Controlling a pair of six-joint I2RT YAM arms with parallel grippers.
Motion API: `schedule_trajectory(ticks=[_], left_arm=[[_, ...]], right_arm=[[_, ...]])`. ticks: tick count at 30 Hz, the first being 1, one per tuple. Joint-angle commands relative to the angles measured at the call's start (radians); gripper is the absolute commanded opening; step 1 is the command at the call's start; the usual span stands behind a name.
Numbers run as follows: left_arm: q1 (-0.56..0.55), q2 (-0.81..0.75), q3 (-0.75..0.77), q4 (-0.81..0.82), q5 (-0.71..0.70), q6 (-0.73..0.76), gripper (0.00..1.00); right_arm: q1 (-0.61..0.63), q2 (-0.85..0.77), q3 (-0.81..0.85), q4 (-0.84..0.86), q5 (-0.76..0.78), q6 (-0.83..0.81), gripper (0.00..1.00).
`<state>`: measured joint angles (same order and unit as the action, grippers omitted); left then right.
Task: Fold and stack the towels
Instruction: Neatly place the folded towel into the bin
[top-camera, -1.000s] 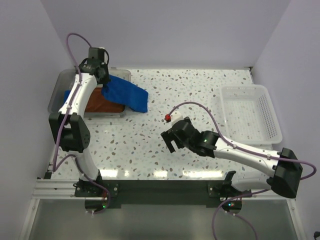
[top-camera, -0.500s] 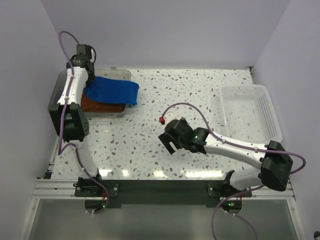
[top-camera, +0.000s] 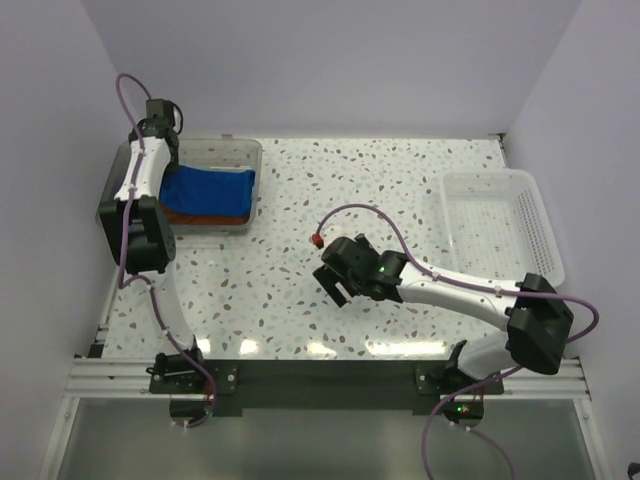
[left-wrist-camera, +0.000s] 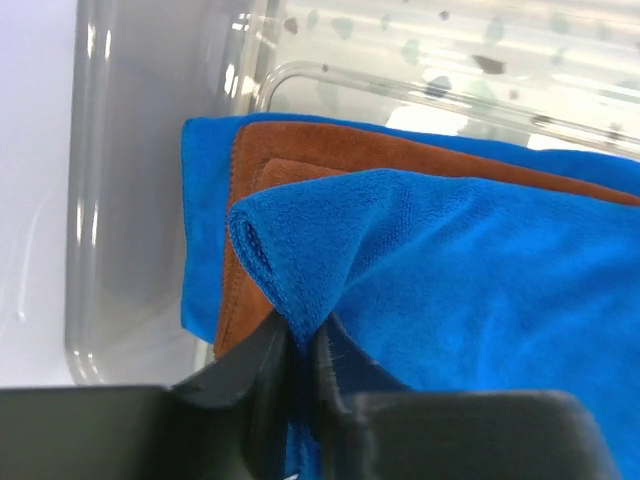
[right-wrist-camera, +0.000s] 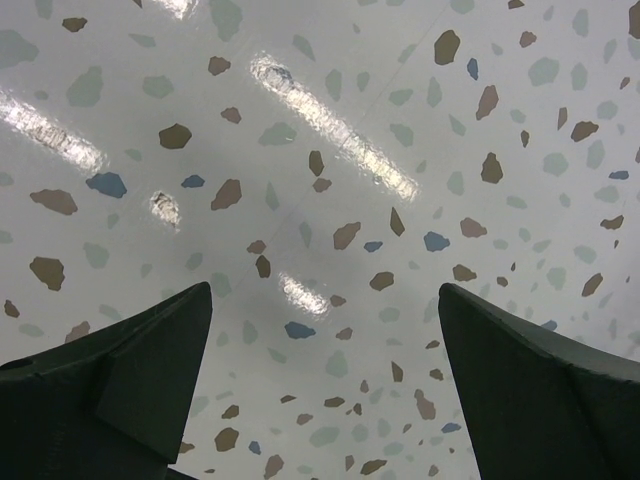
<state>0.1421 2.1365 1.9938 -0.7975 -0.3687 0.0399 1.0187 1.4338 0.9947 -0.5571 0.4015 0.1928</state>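
Settling into the clear tray (top-camera: 236, 148), the top blue towel (top-camera: 212, 186) now lies squarely on the rust-brown towel (top-camera: 200, 214), where a second ago it hung out past the tray's right rim over the speckled table (top-camera: 420, 190). The left gripper (left-wrist-camera: 300, 335), drawn back to the tray's far left corner, pinches a puckered corner of that towel between nearly closed fingers. With a lower blue towel (left-wrist-camera: 200, 240) peeking out beneath the brown one, the stack looks complete but for the release. The right gripper (top-camera: 338, 284), spread wide and holding nothing, hovers low over the middle of the table, edged slightly leftward and well apart from the white mesh basket (top-camera: 492, 232) at the right. The tray's walls leave the left fingers room, so a clean lift out seems no great concern.
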Motion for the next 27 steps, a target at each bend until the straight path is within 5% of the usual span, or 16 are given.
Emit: schedule_trajectory(ticks=[1,2,3,6,7,15,21,27], left_arm=[[0.013,0.039,0.022,0.043,-0.085,0.028,0.28],[0.013,0.043,0.023,0.041,-0.104,0.022,0.40],[0.014,0.045,0.023,0.044,-0.143,0.014,0.61],[0.021,0.033,0.025,0.047,-0.177,-0.021,0.95],[0.021,0.013,0.025,0.046,-0.197,-0.032,0.99],[0.024,-0.220,-0.127,0.089,0.006,-0.167,1.00],[0.021,-0.638,-0.420,0.204,0.337,-0.238,1.00],[0.022,-0.999,-0.612,0.196,0.476,-0.268,1.00]], right_arm=[[-0.006,0.002,0.036,-0.017,0.025,0.003,0.99],[-0.006,0.002,0.039,-0.021,0.033,0.008,0.99],[-0.011,0.001,0.039,-0.023,0.037,0.011,0.99],[-0.032,-0.013,0.044,-0.030,0.059,0.030,0.99],[-0.040,-0.018,0.045,-0.033,0.071,0.042,0.99],[-0.179,-0.149,0.033,-0.099,0.180,0.132,0.99],[-0.276,-0.282,0.042,-0.225,0.324,0.247,0.99],[-0.285,-0.496,0.050,-0.320,0.415,0.295,0.99]])
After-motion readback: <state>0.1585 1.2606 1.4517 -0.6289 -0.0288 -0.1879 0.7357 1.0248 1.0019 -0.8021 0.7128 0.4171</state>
